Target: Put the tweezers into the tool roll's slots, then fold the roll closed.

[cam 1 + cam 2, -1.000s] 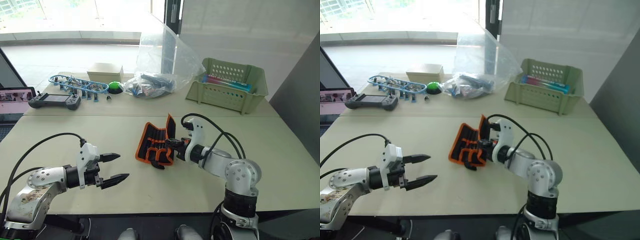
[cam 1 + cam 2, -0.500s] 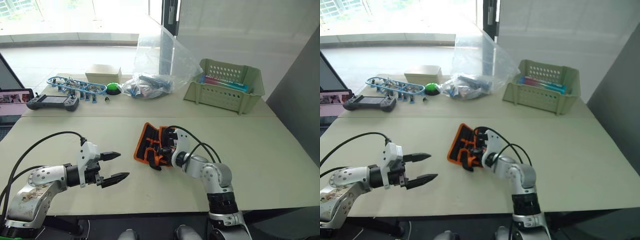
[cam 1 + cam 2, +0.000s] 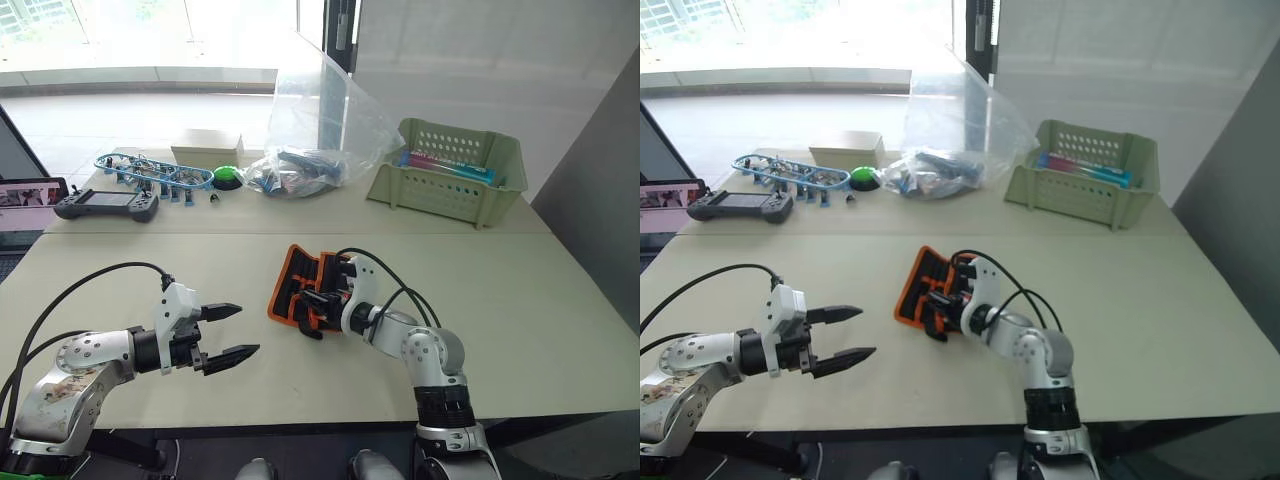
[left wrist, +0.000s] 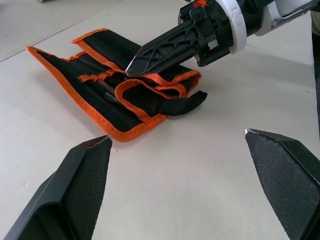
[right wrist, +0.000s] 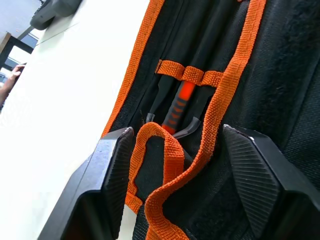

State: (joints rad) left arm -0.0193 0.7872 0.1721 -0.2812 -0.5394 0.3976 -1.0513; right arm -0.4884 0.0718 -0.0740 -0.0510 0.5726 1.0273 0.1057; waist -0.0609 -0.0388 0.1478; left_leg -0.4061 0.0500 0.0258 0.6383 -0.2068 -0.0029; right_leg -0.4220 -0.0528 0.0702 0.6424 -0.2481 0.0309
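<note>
The tool roll (image 3: pixel 303 283), black with orange edging, lies mid-table with its right flap folded down over the slots (image 5: pixel 182 75). Dark tweezers (image 5: pixel 161 102) sit under the orange strap beside an orange-handled tool; their ends also show in the left wrist view as tweezers (image 4: pixel 107 93). My right gripper (image 3: pixel 318 298) rests low over the folded flap, and in its wrist view my right gripper (image 5: pixel 177 131) stands open with orange edging lying between the fingers (image 5: pixel 114 182). My left gripper (image 3: pixel 230 333) hovers open to the roll's left, well apart from it.
Along the back of the table stand a clear plastic bag (image 3: pixel 322 125), a green perforated basket (image 3: pixel 450 172), a handheld controller (image 3: pixel 106 205), a blue frame (image 3: pixel 152 170), a green button (image 3: pixel 230 175) and a small box (image 3: pixel 206 146). Bare tabletop surrounds the roll.
My right gripper, shut on the raised flap a second ago, swung left, laid the flap down over the roll and opened. The left arm has kept still.
</note>
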